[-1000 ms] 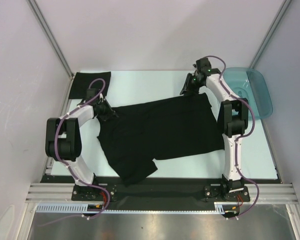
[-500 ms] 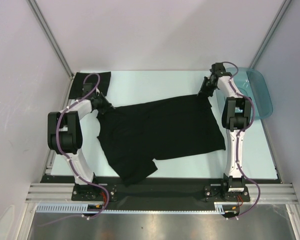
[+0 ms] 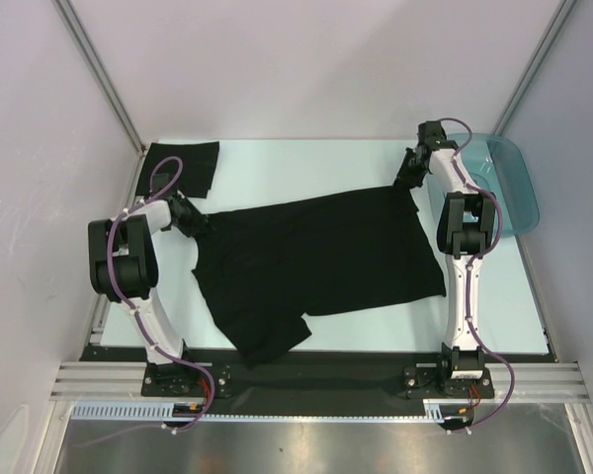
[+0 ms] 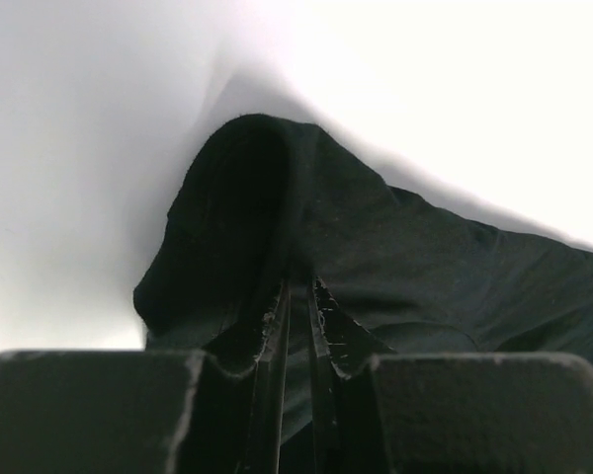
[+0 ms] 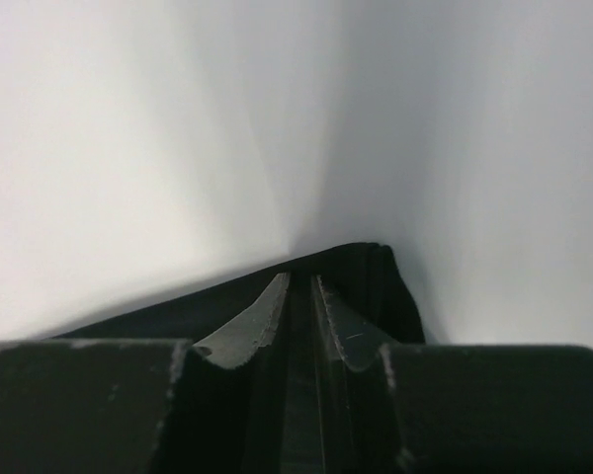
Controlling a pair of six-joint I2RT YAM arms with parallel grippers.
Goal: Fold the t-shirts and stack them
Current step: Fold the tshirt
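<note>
**One shirt apparently folded, a second spread out and held at two corners**

A large black short-sleeved cloth t-shirt is laid open across the middle of the pale table. It lies flat for the most part, skewed, with one sleeve or corner trailing toward the near edge. No fold is yet seen in it. In the far left corner of the table, only narrowly apart from it, a small folded black cloth rectangle is seen. It is judged to be a t-shirt already folded and set down as the start of the stack. A translucent teal plastic tray stands at the far right edge, and nothing can be made out in it. The task is therefore judged to be in its earlier part: the open shirt is to be squared, folded and carried onto the folded piece.

The left gripper is placed at the left end of the open shirt. In the left wrist view its fingers are closed to a thin slit, and black cloth is bunched up around and between them, so the cloth is taken to be pinched. The right gripper is placed at the shirt's far right corner. In the right wrist view its fingers are likewise drawn together to a narrow gap, with the cloth's edge lying at their tips. A pinch on that corner is judged likely, though the contact itself is hidden.
</note>
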